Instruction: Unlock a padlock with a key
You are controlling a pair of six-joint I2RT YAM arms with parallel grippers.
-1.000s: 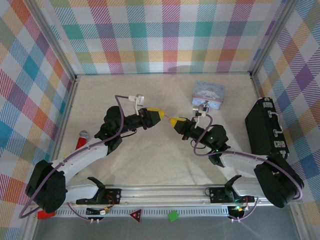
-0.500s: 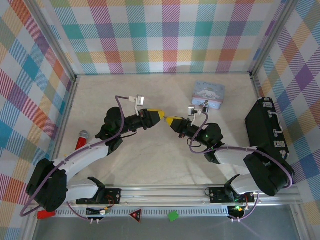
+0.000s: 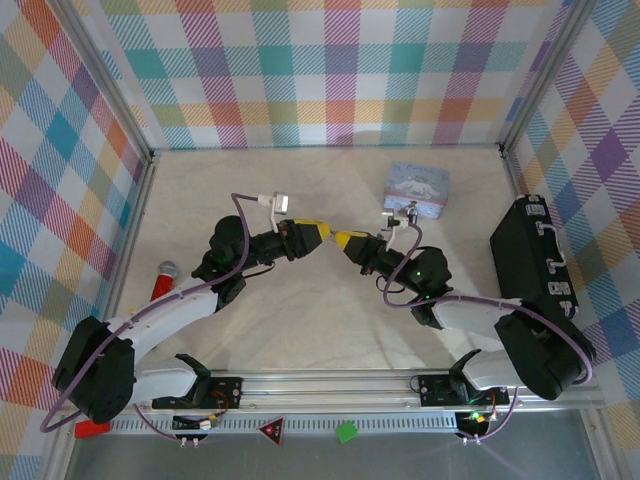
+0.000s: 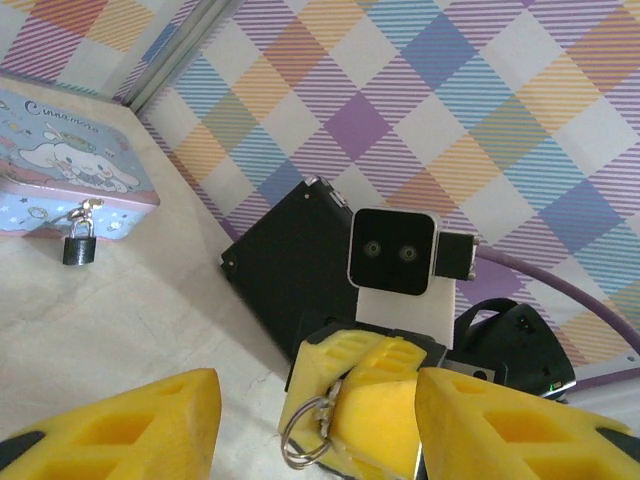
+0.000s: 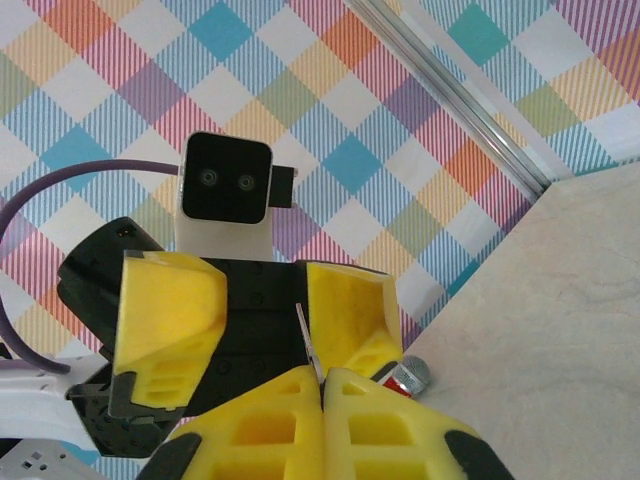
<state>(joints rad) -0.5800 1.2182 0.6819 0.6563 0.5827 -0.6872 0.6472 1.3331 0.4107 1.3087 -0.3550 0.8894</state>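
My right gripper [image 5: 322,385] is shut on the key [image 5: 308,342], a thin silvery blade standing up from between its yellow fingers. In the left wrist view the key [image 4: 324,410] and its wire ring poke out of the right gripper [image 4: 345,410]. My left gripper [image 4: 315,400] is open, its fingers either side of the right gripper's tips. From above, the left gripper [image 3: 315,235] and the right gripper [image 3: 348,240] meet tip to tip over mid-table. The padlock [image 4: 79,243] hangs from the front of the light-blue tin [image 4: 60,165], and from above the padlock [image 3: 408,212] lies well right of both grippers.
A black case [image 3: 530,255] stands along the right wall, behind the right arm. A red-handled microphone [image 3: 163,278] lies near the left wall. The light-blue tin [image 3: 417,188] sits at the back right. Checked walls close in three sides.
The right gripper has barely moved with the key. The left gripper's jaws have widened a little.
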